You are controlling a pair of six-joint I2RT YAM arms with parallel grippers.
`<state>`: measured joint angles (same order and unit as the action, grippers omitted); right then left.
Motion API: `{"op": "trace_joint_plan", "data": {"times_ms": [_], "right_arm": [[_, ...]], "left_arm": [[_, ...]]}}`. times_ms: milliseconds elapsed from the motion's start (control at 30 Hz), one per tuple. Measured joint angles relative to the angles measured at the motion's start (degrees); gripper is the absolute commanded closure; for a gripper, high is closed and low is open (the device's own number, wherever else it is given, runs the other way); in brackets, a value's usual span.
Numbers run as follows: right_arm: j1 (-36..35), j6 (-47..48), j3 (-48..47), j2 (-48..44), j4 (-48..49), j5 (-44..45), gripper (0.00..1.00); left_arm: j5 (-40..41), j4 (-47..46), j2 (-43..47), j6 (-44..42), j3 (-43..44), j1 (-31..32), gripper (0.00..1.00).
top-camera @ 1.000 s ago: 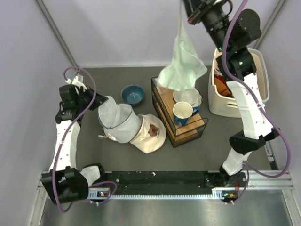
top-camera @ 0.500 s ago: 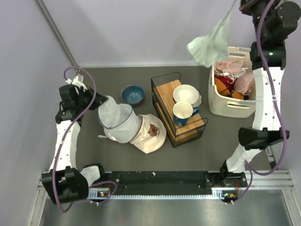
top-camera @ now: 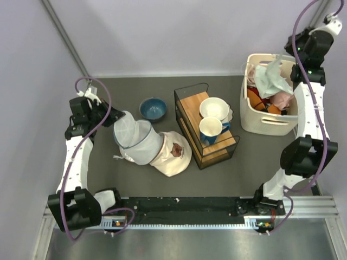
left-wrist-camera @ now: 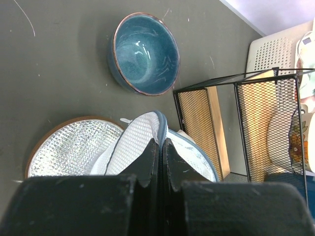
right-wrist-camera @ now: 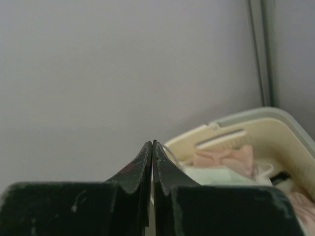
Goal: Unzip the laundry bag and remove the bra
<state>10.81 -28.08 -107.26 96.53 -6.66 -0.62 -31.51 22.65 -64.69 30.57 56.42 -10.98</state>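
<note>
The laundry bag [top-camera: 138,142], a white mesh pouch with a blue-grey zipper rim, lies left of centre on the table. My left gripper [top-camera: 116,120] [left-wrist-camera: 161,140] is shut on the zipper edge of the laundry bag [left-wrist-camera: 140,142], beside its round flap [left-wrist-camera: 74,147]. Peach-pink fabric shows inside the beige basket [top-camera: 260,122]. My right gripper [top-camera: 283,56] [right-wrist-camera: 152,142] hangs above the basket's far rim. It is shut on a thin strap of the bra, a pale green-white garment [top-camera: 268,78] [right-wrist-camera: 211,174] that drapes into the basket.
A blue bowl [top-camera: 153,108] sits behind the bag. A cream cloth with a brown mark [top-camera: 174,154] lies under the bag's right side. A wire rack [top-camera: 209,157] in the middle holds a white bowl [top-camera: 214,107] and a blue mug [top-camera: 210,130].
The right arm swung right from above the rack and brought the hanging pale garment down into the basket. The left arm and the bag stayed put.
</note>
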Motion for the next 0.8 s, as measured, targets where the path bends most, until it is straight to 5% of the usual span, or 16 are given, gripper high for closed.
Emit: {"op": "trace_joint_plan", "data": {"times_ms": [333, 800], "right_arm": [[4.4, -0.6, 15.0, -0.4, -0.3, 6.5, 1.00], [5.9, -1.7, 17.6, -6.3, -0.1, 13.0, 1.00]], "left_arm": [[-0.2, 0.0, -1.3, 0.8, 0.0, 0.0, 1.00], [-0.2, 0.0, -1.3, 0.8, 0.0, 0.0, 1.00]]}}
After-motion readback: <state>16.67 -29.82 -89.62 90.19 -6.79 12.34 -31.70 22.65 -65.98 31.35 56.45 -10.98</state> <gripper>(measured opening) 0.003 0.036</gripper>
